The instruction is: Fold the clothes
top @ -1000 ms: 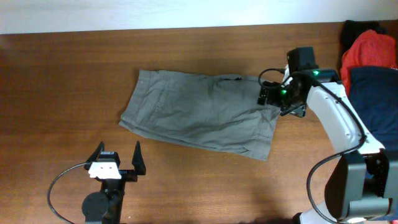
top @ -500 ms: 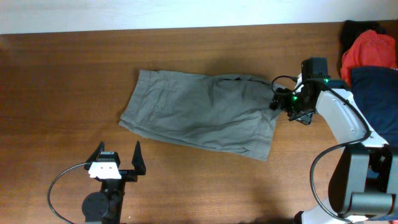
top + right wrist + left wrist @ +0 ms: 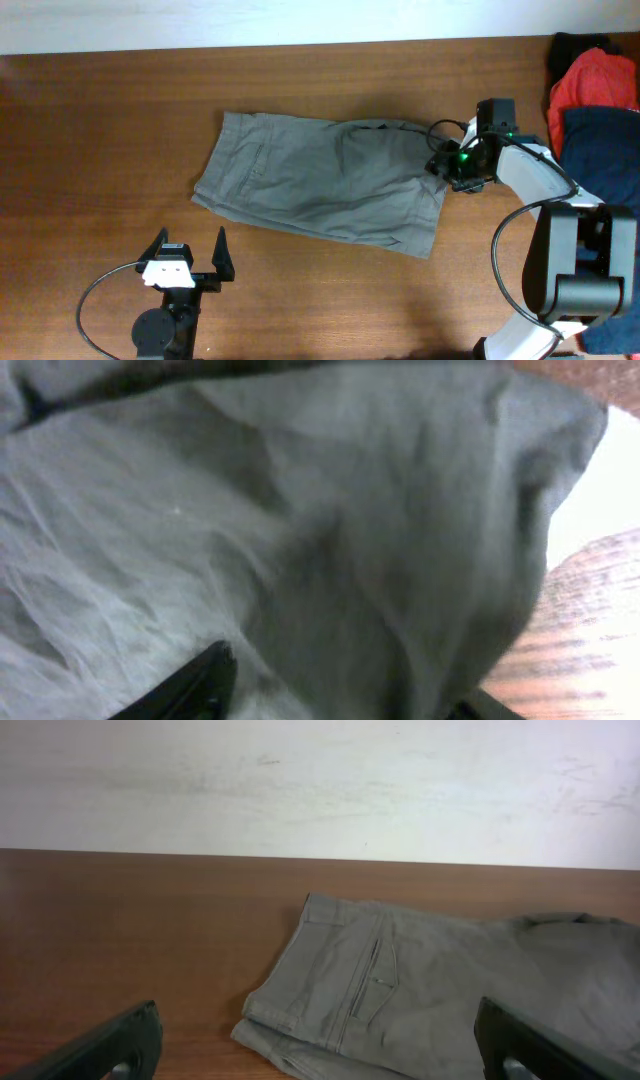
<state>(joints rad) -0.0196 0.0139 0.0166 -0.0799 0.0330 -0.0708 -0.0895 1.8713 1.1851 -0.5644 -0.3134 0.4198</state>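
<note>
Shorts (image 3: 320, 185) are laid flat mid-table, nearer the far edge. Cloth at their right end is bunched between the fingers of the right hand (image 3: 442, 163); whether it is clamped cannot be told. The left hand (image 3: 190, 240) is spread wide and empty. If a loose or single-layer pinch is lifted, slippage and a skewed fold can be expected.

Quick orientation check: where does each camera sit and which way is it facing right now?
Overhead: above the table, looking down at the shorts, left gripper and right gripper.
Left wrist: low, facing the wall across the shorts; open fingers at bottom corners.
Right wrist: close against the shorts; fingers at bottom edge.
Shared: all show the shorts.
</note>
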